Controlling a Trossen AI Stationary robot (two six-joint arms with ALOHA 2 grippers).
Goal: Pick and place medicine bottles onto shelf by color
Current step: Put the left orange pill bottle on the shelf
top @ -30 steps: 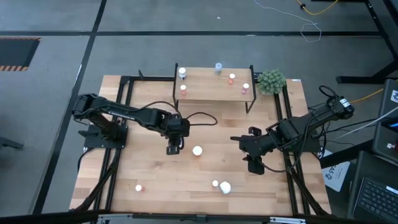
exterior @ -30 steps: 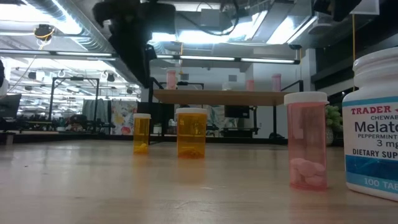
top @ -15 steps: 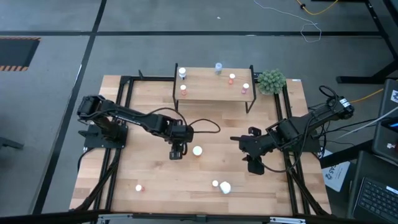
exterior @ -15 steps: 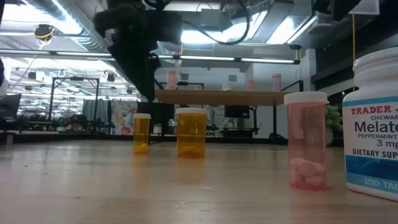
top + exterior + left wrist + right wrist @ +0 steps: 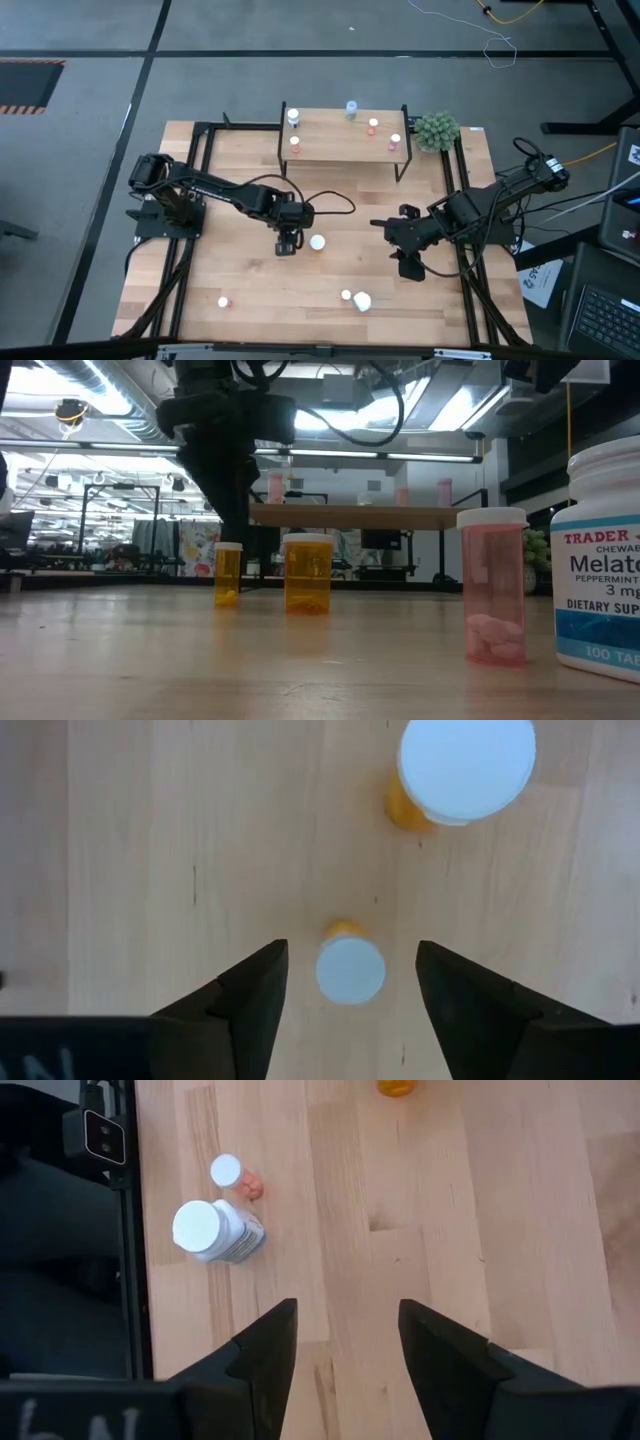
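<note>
Orange fills the small bottle (image 5: pixel 350 967) standing upright on the table (image 5: pixel 240 275), white cap up, directly below the left gripper (image 5: pixel 350 982), whose fingers are spread apart on either side of it without touching. A larger orange bottle (image 5: pixel 455 775) stands just beside. On the shelf (image 5: pixel 335 145) stand several small bottles. The right gripper (image 5: pixel 340 1345) hovers, fingers apart, holding nothing, over bare wood, near a pink bottle (image 5: pixel 232 1174) and a white bottle (image 5: pixel 215 1230).

The white bottle (image 5: pixel 603 560) label reads "TRADER", "Melato", "PEPPERMINT", "3 mg", "DIETARY SUP", "100 TAB".
</note>
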